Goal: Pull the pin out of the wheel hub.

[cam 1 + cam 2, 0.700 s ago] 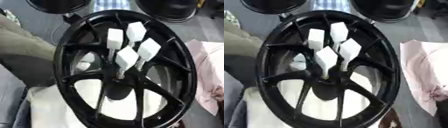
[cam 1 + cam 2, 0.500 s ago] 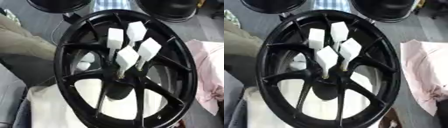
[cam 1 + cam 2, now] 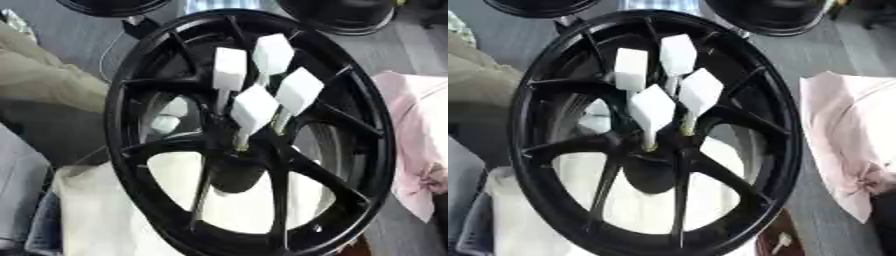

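A large black spoked wheel hub (image 3: 118, 115) stands tilted and fills most of both views. Several pins with white cube-shaped heads stick out around its centre (image 3: 236, 172): one at the upper left (image 3: 229, 69), one at the top (image 3: 272, 52), one at the right (image 3: 298, 90) and the nearest one (image 3: 254, 108), whose thin shaft runs down to the hub. Two small white pieces (image 3: 171, 115) show behind the left spokes. Neither of my hands appears in either view.
A white cloth (image 3: 96, 210) lies under the wheel, and a pink cloth (image 3: 420, 150) lies at the right. Two more black wheels (image 3: 350, 15) sit at the top edge. Beige fabric (image 3: 44, 75) is at the left. A small white piece (image 3: 780, 242) lies at the bottom right.
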